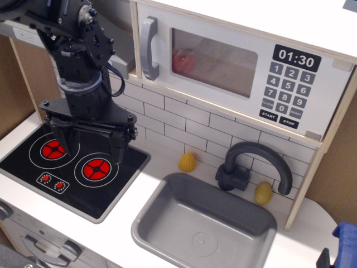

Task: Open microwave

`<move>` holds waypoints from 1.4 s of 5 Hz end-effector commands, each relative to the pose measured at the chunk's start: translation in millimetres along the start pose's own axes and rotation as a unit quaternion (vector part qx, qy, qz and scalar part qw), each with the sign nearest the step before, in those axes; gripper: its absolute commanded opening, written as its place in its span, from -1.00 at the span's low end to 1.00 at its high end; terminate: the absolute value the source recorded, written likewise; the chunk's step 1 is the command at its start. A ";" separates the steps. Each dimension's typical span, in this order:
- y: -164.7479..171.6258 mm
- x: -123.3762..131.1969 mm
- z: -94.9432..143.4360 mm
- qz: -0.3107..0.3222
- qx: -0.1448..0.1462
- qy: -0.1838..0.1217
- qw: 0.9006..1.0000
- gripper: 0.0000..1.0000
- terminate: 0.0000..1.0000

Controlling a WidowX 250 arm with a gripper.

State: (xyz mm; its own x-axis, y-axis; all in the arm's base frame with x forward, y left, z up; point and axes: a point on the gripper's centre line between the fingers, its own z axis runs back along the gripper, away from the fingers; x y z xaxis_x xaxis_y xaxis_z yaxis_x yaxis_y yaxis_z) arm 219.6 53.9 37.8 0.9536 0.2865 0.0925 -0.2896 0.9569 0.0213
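Observation:
The white toy microwave [234, 61] sits in a pale wood frame at the upper right. Its door is closed. The grey vertical handle [149, 48] is at the door's left edge. A red object shows behind the clear window [215, 61]. The black keypad [290, 84] reads 01:30. My black gripper [89, 149] hangs over the black stovetop [72, 167], well below and left of the handle. Its two fingers [115, 148] are spread apart and hold nothing.
A grey sink [206, 226] lies at the lower middle, with a dark faucet [251, 164] behind it. Two yellow toys [187, 162] [263, 192] rest by the tiled back wall. A grey range hood [120, 47] is behind the arm. A blue object [346, 240] is at the right edge.

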 end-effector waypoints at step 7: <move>-22.2 132.6 58.1 -0.074 -0.019 -0.110 0.991 1.00 -1.00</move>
State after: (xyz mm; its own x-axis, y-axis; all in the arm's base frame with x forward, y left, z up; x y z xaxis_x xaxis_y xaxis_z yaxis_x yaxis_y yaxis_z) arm 341.7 67.9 90.7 0.9571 0.1355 0.2561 -0.1430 0.9897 0.0108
